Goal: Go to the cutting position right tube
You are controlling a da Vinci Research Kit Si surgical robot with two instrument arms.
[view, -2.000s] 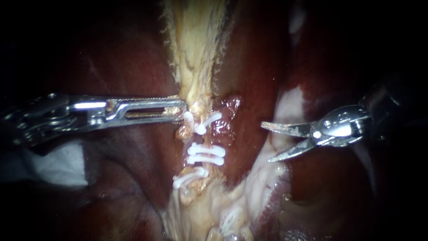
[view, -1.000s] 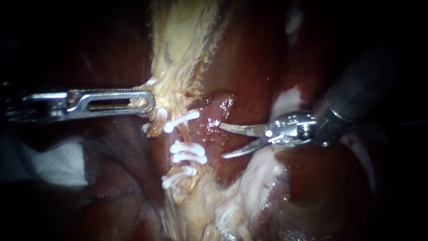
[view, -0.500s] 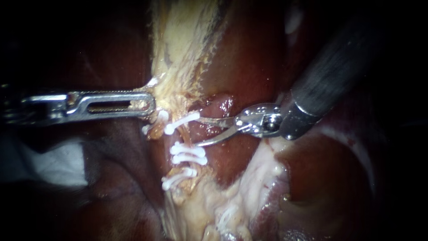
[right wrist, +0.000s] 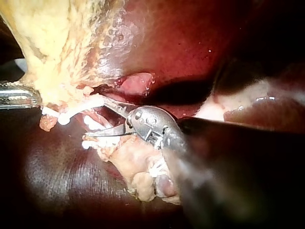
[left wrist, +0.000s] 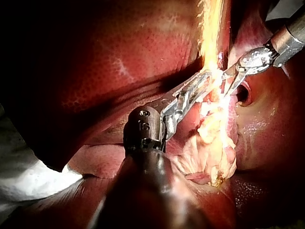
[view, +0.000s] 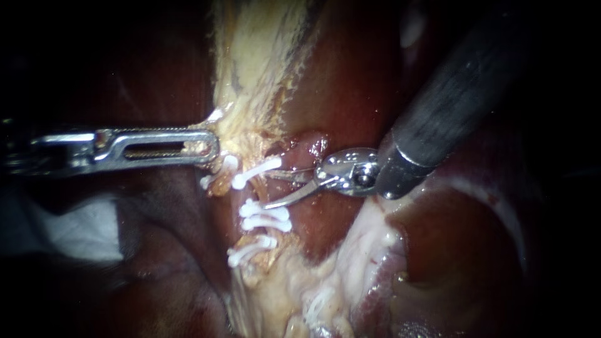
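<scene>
White cloth (view: pixel 75 235), lower left, beside dark red liver (view: pixel 350 81). Left instrument (view: pixel 211 145): slotted steel jaws closed on the lower end of a pale yellow fatty tissue strip (view: pixel 250 56). Thin pale tube (view: pixel 256 189) runs down from that strip, just beside those jaws, carrying white plastic clips (view: pixel 266 216): one above, a pair midway, more below. Right instrument (view: pixel 268 189): slender curved blades narrowly parted, tips at the tube between top clip and middle pair; whether they touch it cannot be told.
</scene>
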